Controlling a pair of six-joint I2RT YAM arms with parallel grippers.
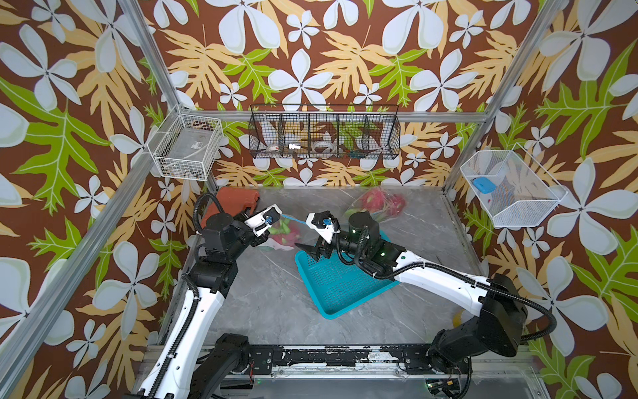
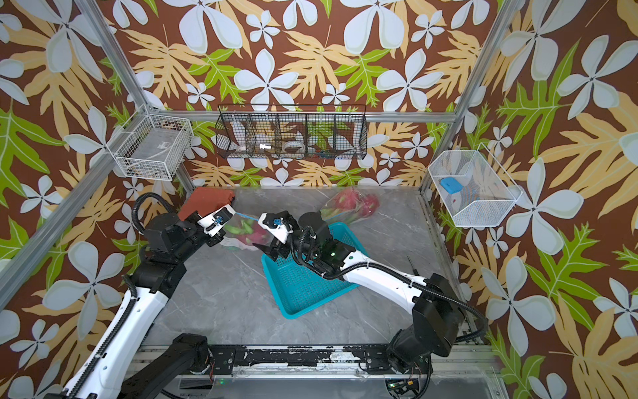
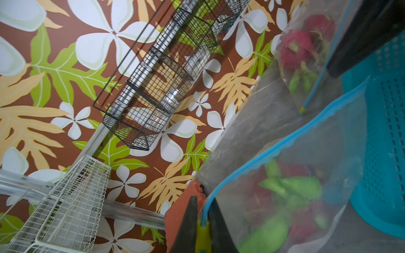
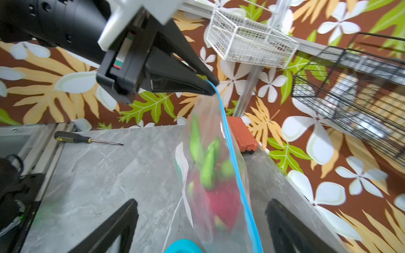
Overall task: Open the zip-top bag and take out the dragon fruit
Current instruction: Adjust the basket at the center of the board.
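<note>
Grey bench [image 4: 98, 175]: with left end effector [image 4: 211, 86] clamped on zip-top bag [image 4: 206, 122] corner, just grab lower-centre lip using spread-apart right end effector [image 4: 201, 203].

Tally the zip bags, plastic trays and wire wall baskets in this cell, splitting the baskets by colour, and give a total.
Zip bags: 2
Plastic tray: 1
White wire baskets: 2
Black wire basket: 1
Total: 6
</note>
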